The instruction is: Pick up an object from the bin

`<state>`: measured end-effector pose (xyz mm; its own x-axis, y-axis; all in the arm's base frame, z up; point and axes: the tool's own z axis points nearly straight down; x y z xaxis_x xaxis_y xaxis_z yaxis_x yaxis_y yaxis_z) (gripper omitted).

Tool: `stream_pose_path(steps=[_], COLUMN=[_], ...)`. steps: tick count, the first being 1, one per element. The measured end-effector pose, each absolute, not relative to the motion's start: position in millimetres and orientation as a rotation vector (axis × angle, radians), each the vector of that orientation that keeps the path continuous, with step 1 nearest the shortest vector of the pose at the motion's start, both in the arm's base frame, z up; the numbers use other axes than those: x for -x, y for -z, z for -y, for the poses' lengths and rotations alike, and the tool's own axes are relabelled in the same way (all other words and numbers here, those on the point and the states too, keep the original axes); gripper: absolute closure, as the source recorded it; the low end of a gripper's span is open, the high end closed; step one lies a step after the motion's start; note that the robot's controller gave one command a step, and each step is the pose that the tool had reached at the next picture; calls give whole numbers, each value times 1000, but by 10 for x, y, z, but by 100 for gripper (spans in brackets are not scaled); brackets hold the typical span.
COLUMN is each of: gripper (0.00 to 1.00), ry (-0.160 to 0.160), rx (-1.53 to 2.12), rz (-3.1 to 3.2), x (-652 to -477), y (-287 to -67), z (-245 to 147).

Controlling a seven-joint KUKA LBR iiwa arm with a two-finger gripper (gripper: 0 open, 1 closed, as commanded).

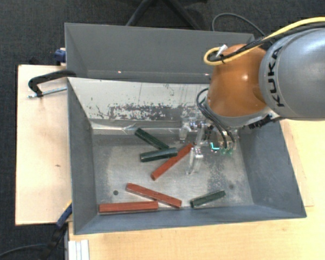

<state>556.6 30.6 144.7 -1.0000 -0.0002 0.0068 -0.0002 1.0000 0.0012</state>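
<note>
The grey metal bin [78,161] holds six sticks: three red-brown and three dark green.

Taking the bin floor as a clock face with 12 at the far wall, the pincer [195,151] hangs just to the 2 o'clock side of the centre. It sits under the orange wrist cover [235,85] of the arm [300,75], which comes in from 3 o'clock. The metal parts overlap, so I cannot tell whether the pincer is apart or together.

The nearest red-brown stick [171,163] lies aslant near the middle of the floor. Its upper end meets the pincer's tip and the rest runs away from it toward 8 o'clock. Whether it is clamped cannot be told.

- **Other red-brown sticks:** a second red-brown stick [153,195] lies aslant near the front wall at about 7 o'clock. The third red-brown stick [129,207] lies flat along the front wall, just beside the second and nearer the corner.
- **Dark green sticks:** one dark green stick [158,155] lies just beside the nearest red-brown one, on its 10 o'clock side. Another dark green stick [150,138] lies aslant beyond that, toward 11 o'clock and near the far wall. The last dark green stick [208,199] lies apart at 5 o'clock, well below the pincer.
</note>
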Motion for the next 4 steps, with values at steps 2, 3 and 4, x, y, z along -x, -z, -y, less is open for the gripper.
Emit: stream_pose_path(steps=[2,3,4], gripper=[100,100,100], ry=[6,6,-4], rx=[-42,-41,-61], rz=[3154,3154,3156], x=[-5500,-5500,-5484], y=[-747,-747,-1581], z=[-710,-710,-9])
